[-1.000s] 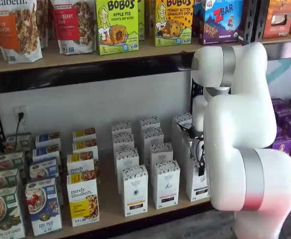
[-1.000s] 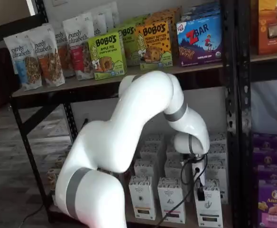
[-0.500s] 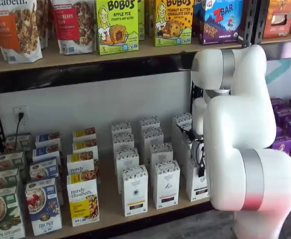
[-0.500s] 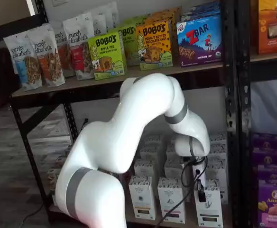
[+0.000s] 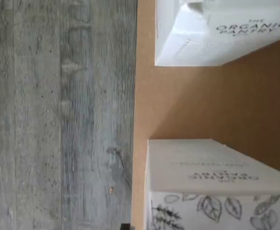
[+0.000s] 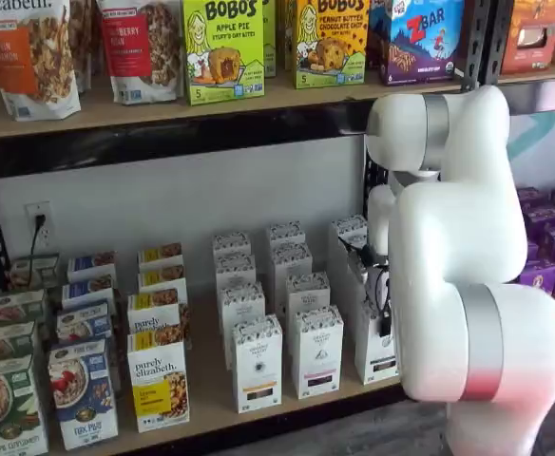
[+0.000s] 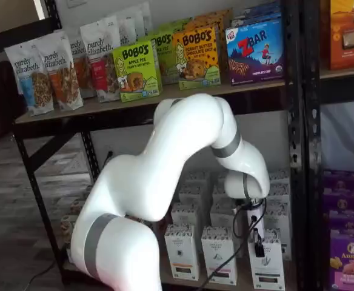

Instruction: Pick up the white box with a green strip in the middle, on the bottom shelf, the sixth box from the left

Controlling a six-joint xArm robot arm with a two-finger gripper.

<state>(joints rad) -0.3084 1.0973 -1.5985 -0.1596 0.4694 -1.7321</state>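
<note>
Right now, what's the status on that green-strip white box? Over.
Gripper low beside the front row, open or shut unclear. White box upright on bottom shelf, not lifted. Neighbouring carton close beside it.

White box (image 6: 376, 348) half behind arm (image 6: 468, 285)

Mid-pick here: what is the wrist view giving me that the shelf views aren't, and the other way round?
Wrist view only: close-up carton faces, including a leaf-printed carton.
Shelf views only: the white arm, the upper shelf's Bobo's boxes, and the end effector low beside the front-right carton, its fingers too unclear to call open or closed.
Shared: white cartons standing on the bottom shelf.
</note>
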